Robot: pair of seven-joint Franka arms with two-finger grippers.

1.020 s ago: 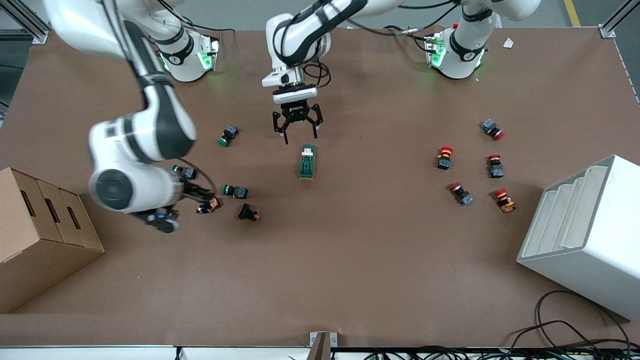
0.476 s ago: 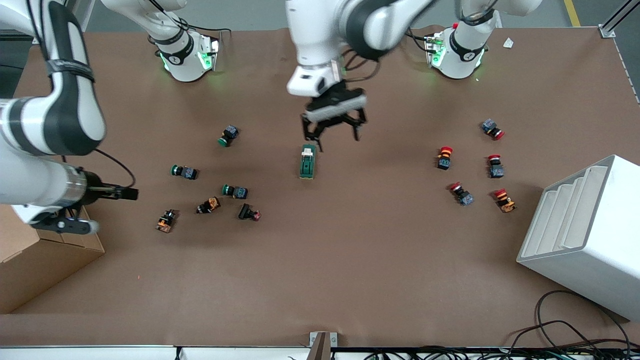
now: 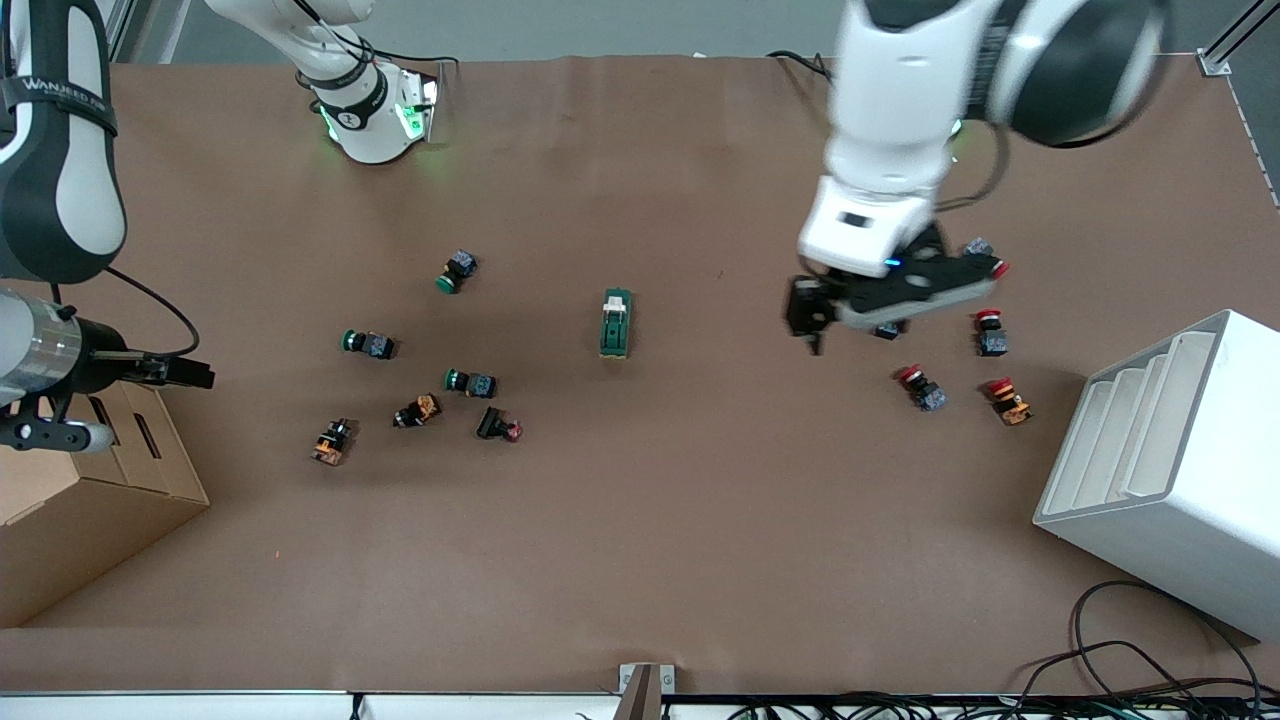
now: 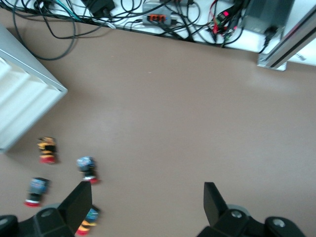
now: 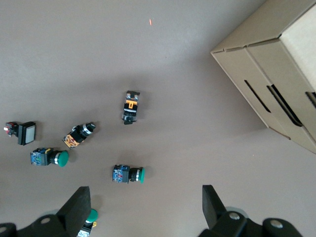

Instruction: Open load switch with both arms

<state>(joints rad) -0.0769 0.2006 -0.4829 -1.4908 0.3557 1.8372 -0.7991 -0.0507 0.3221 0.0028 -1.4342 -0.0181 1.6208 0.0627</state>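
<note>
The load switch (image 3: 615,323) lies mid-table, well apart from both sets of fingers — spread wide, empty. The left gripper (image 3: 810,322) hangs over red-capped buttons (image 3: 921,387); the right gripper (image 3: 190,373) over green-capped buttons (approach squarely, one bracing the body).

Dark-green load switch (image 3: 615,323) with white toggle, flat mid-table, untouched.

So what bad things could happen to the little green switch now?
Probably nothing gets opened soon: the load switch lies alone mid-table, with neither gripper on it. The left gripper, open, hangs over the red-capped buttons and might bump them if it drops. The right gripper, open too, is over the green-capped buttons near the cardboard box, which its arm could clip.
</note>
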